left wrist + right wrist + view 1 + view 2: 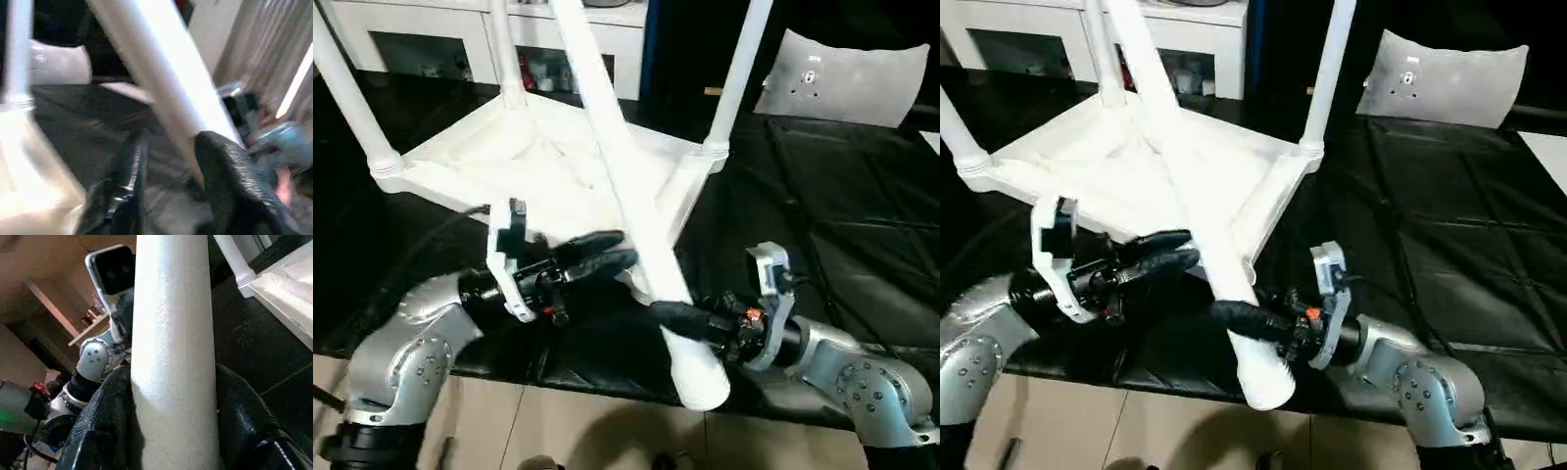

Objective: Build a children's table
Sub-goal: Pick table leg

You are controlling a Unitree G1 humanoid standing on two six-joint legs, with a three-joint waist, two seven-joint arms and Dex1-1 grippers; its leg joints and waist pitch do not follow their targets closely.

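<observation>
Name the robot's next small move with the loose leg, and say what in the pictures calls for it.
Probably swing the loose leg upright toward the near corner. The right gripper is shut on its thick end, it lies tilted across the upturned table top, and three legs already stand in their sockets.

The table top (538, 162) lies upside down on the mat (842, 206), three legs (736, 73) standing up from its corners. A fourth leg (636, 220) slants across its near right corner. The left gripper (607, 255) is just left of this leg; the right gripper (1244, 318) clasps it lower down. A cabinet (440, 39) stands behind; a cushion (847, 78) lies behind to the right.
</observation>
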